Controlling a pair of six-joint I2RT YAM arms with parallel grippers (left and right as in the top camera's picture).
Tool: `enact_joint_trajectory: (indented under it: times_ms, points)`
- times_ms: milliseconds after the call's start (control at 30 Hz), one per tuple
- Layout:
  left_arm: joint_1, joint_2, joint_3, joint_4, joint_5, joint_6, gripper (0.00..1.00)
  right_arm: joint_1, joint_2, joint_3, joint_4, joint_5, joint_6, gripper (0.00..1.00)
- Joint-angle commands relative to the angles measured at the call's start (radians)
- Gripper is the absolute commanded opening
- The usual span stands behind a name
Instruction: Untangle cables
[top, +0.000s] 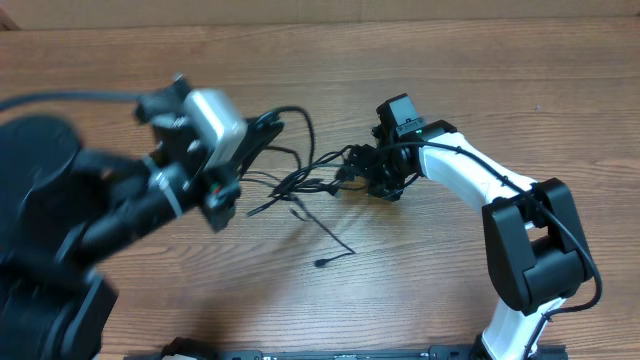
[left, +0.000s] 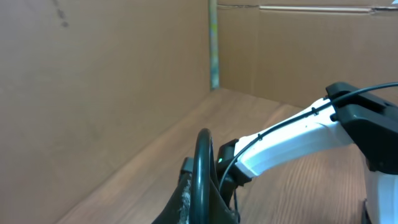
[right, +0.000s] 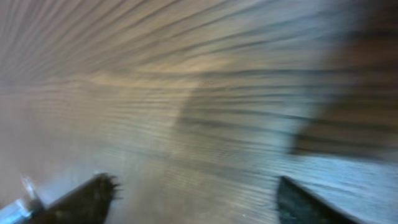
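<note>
The cables (top: 305, 178) lie in a thin black tangle at the table's middle, and one strand trails to a small plug (top: 322, 263) nearer the front. My left gripper (top: 258, 140) is raised above the tangle's left side. It is shut on a black cable loop (left: 203, 165) that arches up from between its fingers (left: 186, 199). My right gripper (top: 372, 178) is low at the tangle's right end. In the blurred right wrist view its fingertips (right: 93, 196) stand wide apart, open over bare wood, and no cable shows between them.
Cardboard walls (left: 93, 93) close off the far and right sides of the wooden table (top: 450, 290). The right arm's white link (left: 298, 140) reaches across behind the held loop. The left arm's black elbow (top: 40, 160) fills the left edge.
</note>
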Motion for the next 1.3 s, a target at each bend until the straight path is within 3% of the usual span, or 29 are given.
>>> enact_joint_trajectory:
  times_ms: [0,233,433,633,933,1133,1267]
  points:
    - [0.006,-0.029,0.022,-0.038,-0.055,0.056,0.04,-0.072,-0.029,0.016,0.006,-0.27,-0.2,0.95]
    - [0.006,-0.018,0.022,-0.172,0.036,0.229,0.04,-0.235,-0.029,0.019,-0.026,-0.571,-0.324,1.0]
    - [0.006,0.023,0.022,-0.241,0.059,0.317,0.04,-0.247,-0.029,0.019,-0.172,-0.721,-0.522,1.0]
    - [0.005,0.111,0.022,-0.237,0.08,0.359,0.04,-0.163,-0.029,0.019,-0.369,-0.718,-0.711,1.0]
    - [0.005,0.184,0.022,-0.232,0.108,0.383,0.04,-0.014,-0.029,0.018,-0.428,-0.668,-0.711,1.0]
    - [0.006,0.179,0.022,-0.185,0.063,0.38,0.04,0.048,-0.029,0.018,-0.471,-0.47,-0.71,1.0]
    - [0.006,0.166,0.022,-0.135,0.062,0.338,0.04,0.06,-0.029,0.018,-0.487,-0.442,-0.711,1.0]
